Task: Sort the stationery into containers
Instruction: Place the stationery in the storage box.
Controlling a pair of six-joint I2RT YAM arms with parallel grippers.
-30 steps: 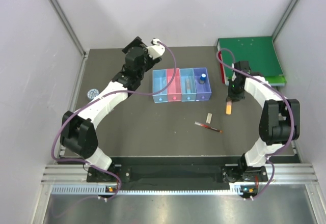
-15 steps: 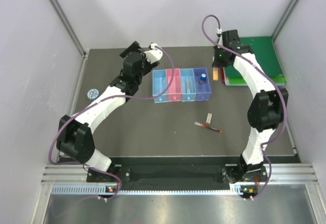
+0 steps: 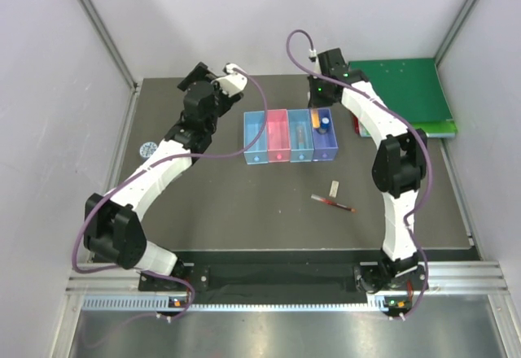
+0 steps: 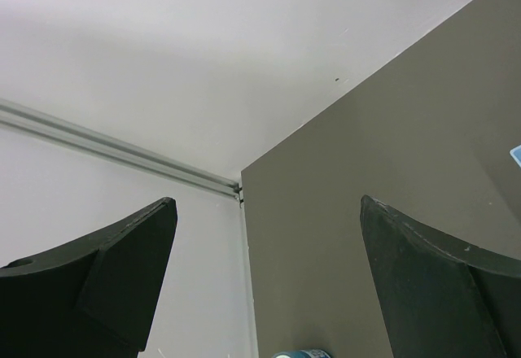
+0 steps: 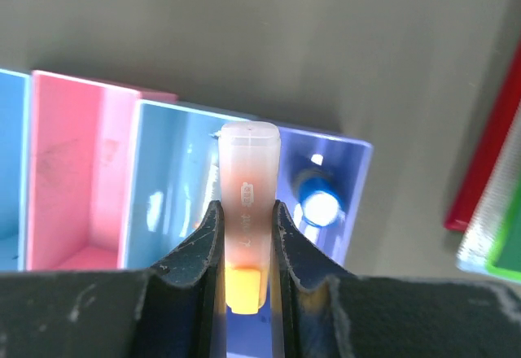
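My right gripper [image 5: 247, 210] is shut on the pink-yellow stick [image 5: 248, 163]. It holds the stick above the far ends of the light blue tray [image 5: 167, 187] and the purple tray [image 5: 346, 179]. From above, the right gripper [image 3: 318, 104] hovers at the back of the tray row: blue [image 3: 255, 156], pink [image 3: 278, 154], light blue [image 3: 301, 154], purple [image 3: 325, 153]. A blue-capped bottle [image 3: 325, 122] stands in the purple tray. A slim item lies in the light blue tray. My left gripper [image 3: 213, 89] is open and empty. A red pen [image 3: 334, 204] and white eraser [image 3: 334, 187] lie on the table.
A green binder [image 3: 403, 89] lies at the back right with red covers under it. The dark-blue tape roll [image 3: 148, 150] sits near the left wall and just shows in the left wrist view [image 4: 301, 354]. Walls enclose the table on three sides.
My right arm has lifted the pink-yellow stick from the table right of the trays and swung it left and back to above the trays' far ends. My left arm shifted slightly left.
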